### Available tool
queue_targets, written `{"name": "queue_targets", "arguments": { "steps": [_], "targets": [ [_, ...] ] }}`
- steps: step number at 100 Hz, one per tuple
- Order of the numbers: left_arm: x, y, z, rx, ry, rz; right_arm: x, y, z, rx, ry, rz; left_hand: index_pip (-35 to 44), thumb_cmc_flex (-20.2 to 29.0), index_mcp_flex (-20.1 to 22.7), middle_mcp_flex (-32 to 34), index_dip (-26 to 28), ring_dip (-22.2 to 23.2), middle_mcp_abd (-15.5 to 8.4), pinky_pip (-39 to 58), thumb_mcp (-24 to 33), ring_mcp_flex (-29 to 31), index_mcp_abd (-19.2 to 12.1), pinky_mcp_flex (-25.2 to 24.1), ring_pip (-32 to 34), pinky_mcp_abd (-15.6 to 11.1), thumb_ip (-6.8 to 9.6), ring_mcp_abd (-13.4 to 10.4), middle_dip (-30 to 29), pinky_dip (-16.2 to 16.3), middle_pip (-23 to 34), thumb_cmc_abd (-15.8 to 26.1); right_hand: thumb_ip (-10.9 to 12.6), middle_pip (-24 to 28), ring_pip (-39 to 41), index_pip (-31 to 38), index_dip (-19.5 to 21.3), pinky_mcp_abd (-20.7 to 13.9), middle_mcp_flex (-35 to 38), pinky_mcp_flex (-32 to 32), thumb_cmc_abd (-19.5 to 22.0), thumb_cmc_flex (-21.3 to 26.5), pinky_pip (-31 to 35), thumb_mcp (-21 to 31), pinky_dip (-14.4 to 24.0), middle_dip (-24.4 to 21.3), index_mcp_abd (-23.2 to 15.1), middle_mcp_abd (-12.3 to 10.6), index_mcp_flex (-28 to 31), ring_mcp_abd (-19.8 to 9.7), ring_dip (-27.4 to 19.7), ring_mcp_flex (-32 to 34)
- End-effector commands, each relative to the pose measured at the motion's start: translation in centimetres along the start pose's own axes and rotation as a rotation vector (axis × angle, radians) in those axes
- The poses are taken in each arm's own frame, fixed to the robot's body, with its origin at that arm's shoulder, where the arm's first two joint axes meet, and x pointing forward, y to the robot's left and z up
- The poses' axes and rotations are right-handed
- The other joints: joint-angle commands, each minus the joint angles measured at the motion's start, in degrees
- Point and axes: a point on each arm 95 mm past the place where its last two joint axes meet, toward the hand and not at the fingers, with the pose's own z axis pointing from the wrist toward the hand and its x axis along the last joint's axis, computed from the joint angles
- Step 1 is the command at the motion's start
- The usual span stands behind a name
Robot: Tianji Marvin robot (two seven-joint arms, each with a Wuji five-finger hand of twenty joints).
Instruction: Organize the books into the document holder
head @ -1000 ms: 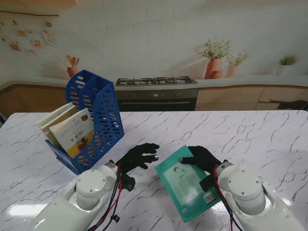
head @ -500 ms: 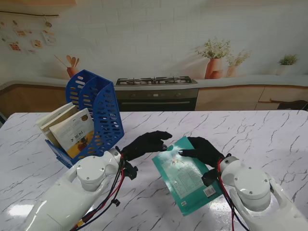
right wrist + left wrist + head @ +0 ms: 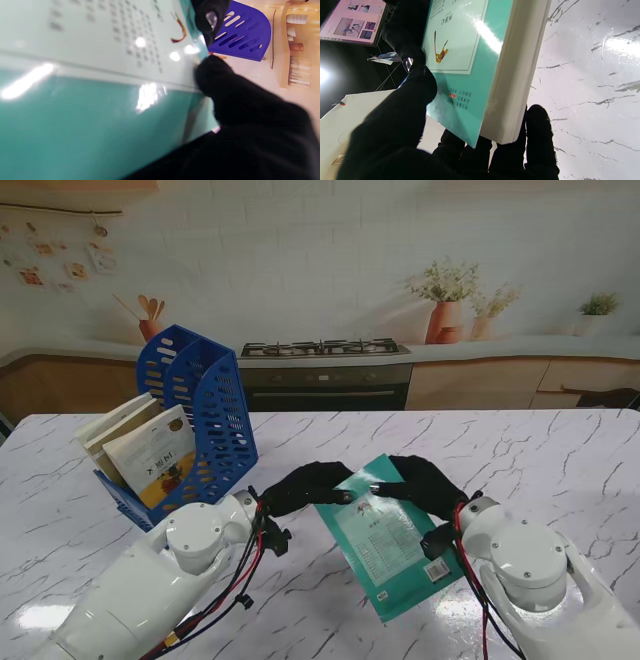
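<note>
Teal book (image 3: 387, 542) sits lifted off the marble desk (image 3: 560, 460), pinched by the right hand only: right hand clamps thumb against fingers, left hand is still closing around its far end, likely a handover toward the blue document holder (image 3: 200, 415) at left.

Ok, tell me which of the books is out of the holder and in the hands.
The teal book, gripped by the right hand, with the left hand closing on it. The other books stand in the blue document holder.
</note>
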Motion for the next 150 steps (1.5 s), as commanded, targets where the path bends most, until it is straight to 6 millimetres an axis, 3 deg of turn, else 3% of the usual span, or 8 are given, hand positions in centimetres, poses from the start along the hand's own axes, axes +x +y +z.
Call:
{"name": "queue_targets", "arguments": {
  "steps": [1,18,37,55,73,102,122,150],
  "targets": [
    [0.3,0.5,0.4,-0.029,0.032,0.016,0.6,-0.3,0.2,0.013,0.009,-0.002,4.5,-0.7,0.8,2.6,2.8,3.8,-2.1,9.2,1.3,3.8,-3.3,5.8,5.6,0.9,-1.38,-1.6,3.1,4.7,4.0,-3.0,2.4,0.9,7.5,17.7,5.6,-17.1,-1.5,0.8,11.1,16.6,3.7,13.3,1.1,1.2,-19.8,-3.8,9.6,-11.1,3.0,3.8],
    [0.3,0.7,0.7,-0.042,0.052,0.0,0.6,-0.4,0.5,0.031,-0.006,-0.007,14.4,2.1,2.0,6.5,6.5,11.2,-3.4,21.6,-2.0,11.3,-6.9,19.9,17.4,-3.3,-3.67,-3.2,7.0,7.6,8.5,-4.8,2.5,0.8,7.5,17.5,5.6,-17.1,-1.6,-0.1,11.1,16.7,3.5,13.0,1.6,1.3,-19.5,-3.7,9.5,-10.8,3.1,3.4],
    [0.2,1.5,1.1,0.005,0.085,-0.055,0.6,-0.4,0.9,0.038,-0.007,-0.003,30.3,4.8,10.1,19.0,10.2,10.1,-7.5,37.3,-0.2,27.9,-13.7,43.3,30.5,-11.7,-3.5,-7.0,13.0,-6.8,14.5,-5.8,2.6,0.5,7.6,17.5,5.6,-17.1,-1.7,-0.9,11.0,16.5,3.9,12.8,2.1,1.2,-19.6,-3.7,9.5,-10.4,3.2,3.1],
    [-0.1,2.1,1.3,0.08,0.124,-0.088,0.8,-0.5,1.2,0.042,0.016,0.01,33.8,6.9,16.8,28.6,21.5,5.5,-6.7,47.5,12.3,38.4,-10.7,51.6,40.9,-30.4,-1.8,-15.7,12.5,-4.1,7.9,-11.3,3.1,-1.3,6.2,14.7,4.3,-16.3,-1.1,-2.0,10.6,15.8,3.0,13.0,2.2,-0.5,-19.5,-4.0,9.4,-9.4,2.8,2.9],
    [0.5,2.1,1.0,0.08,0.112,-0.056,0.8,-0.4,1.3,0.044,0.026,0.036,35.9,11.1,18.8,32.1,27.9,2.6,-4.0,47.5,18.9,38.6,-2.3,51.8,43.7,-31.6,3.54,-19.2,9.2,0.1,-8.1,-13.9,3.6,-3.3,2.8,8.3,-0.2,-15.0,-1.0,-4.0,10.1,14.9,1.2,12.8,1.9,-4.3,-17.1,-3.6,8.5,-7.6,1.8,2.4],
    [1.4,2.2,0.6,0.091,0.097,-0.104,0.7,-0.2,1.2,0.048,0.041,0.045,36.8,13.7,19.7,32.3,37.3,2.0,-7.7,48.9,22.5,38.6,0.4,51.9,45.8,-30.0,10.8,-19.2,17.4,1.6,-6.0,-16.0,4.3,-7.4,-5.6,-1.3,-6.9,-12.8,-2.1,-9.5,8.0,13.5,-3.1,11.0,1.3,-11.6,-14.0,-2.2,6.2,-5.0,-0.7,-0.3],
    [1.4,2.2,0.5,0.109,0.071,-0.139,0.2,0.1,1.3,0.052,0.053,0.057,36.9,14.7,19.5,32.7,38.8,1.9,-6.8,49.4,23.0,38.6,1.7,51.9,46.5,-29.1,11.84,-18.5,21.1,1.5,-6.8,-15.8,6.0,-23.5,-24.5,-7.4,-33.0,-8.9,-8.5,-19.8,4.2,3.2,-12.3,-3.5,0.1,-22.7,-6.4,1.8,-6.0,0.2,-7.0,-8.1],
    [1.6,2.0,0.3,0.098,0.042,-0.141,-0.3,0.8,1.4,0.013,0.065,0.072,36.9,14.6,20.1,33.4,39.5,1.9,-6.8,50.1,23.9,38.6,2.7,51.9,47.3,-28.6,13.21,-17.9,22.0,1.2,-6.6,-16.2,12.8,-30.6,-44.4,-33.8,-24.9,-5.3,-15.6,-32.4,8.7,-9.6,-26.3,-13.6,-5.0,-32.7,-1.4,2.8,-4.0,3.6,-12.8,-17.4]
  ]
}}
